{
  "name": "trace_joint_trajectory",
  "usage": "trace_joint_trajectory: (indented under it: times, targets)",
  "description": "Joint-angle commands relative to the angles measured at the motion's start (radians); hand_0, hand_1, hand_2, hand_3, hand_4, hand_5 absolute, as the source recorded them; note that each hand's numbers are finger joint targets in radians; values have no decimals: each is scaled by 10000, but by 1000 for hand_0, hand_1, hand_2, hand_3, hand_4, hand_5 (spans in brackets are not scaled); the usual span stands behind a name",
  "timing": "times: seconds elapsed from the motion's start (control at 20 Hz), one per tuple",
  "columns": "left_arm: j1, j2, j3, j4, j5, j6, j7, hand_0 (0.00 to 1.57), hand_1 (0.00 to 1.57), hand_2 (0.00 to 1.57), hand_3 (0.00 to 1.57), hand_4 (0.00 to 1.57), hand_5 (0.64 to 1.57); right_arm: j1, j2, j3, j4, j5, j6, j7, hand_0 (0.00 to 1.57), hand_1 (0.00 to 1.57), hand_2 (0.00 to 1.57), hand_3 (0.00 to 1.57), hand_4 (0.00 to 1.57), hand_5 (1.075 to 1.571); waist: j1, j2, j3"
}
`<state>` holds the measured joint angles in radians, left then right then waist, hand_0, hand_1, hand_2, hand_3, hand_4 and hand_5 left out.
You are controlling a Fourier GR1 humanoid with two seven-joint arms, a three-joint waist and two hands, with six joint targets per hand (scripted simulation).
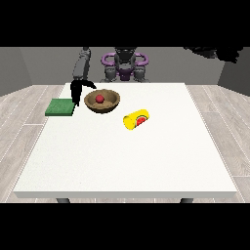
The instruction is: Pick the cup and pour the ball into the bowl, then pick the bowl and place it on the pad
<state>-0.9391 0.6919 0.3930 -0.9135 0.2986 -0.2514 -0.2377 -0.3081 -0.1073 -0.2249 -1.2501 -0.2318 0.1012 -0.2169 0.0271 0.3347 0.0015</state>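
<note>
Cup (136, 119) lies tipped; robot hand (77, 92) between bowl (102, 101) and pad (60, 107).

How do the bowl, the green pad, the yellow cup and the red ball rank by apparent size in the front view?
1. Bowl, the widest.
2. Green pad and yellow cup, lying on its side: they look alike, and the cup sits nearer the camera, so I leave them unranked.
3. Red ball in the bowl, clearly smallest.

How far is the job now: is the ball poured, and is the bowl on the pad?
Poured: the red ball lies in the brown bowl, and the yellow cup lies on its side on the table. In hand: the hand at the view's left is beside the bowl. Left: the bowl is not on the green pad.
</note>
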Motion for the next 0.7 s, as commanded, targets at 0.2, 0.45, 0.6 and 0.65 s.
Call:
trace_joint_trajectory:
  times: [0.2, 0.45, 0.6, 0.65]
  targets:
    - [-851, 370, -43, -298, 354, 162, 1341, 0, 0, 0, 0, 0, 1535, -1378, 176, -202, 2655, 18, -262, -274, 0, 0, 0, 0, 412, 1571, -3, -227, -6]
    - [-764, 653, 154, -677, 672, -264, 1133, 0, 0, 0, 0, 0, 1537, -2078, -654, -1128, 3963, -535, 199, -939, 0, 0, 0, 0, 401, 1571, 337, 382, -4]
    - [-741, 849, 306, -511, 800, -288, 1266, 0, 0, 0, 0, 41, 1525, -2031, -465, -806, 4168, -241, 81, -1133, 0, 0, 0, 0, 337, 1570, 347, 250, -8]
    - [-1086, 1035, 271, -796, 910, -269, 1703, 0, 0, 0, 0, 0, 1531, -1812, -368, -767, 4516, -138, 259, -1683, 0, 0, 0, 0, 338, 1569, 480, 330, 0]
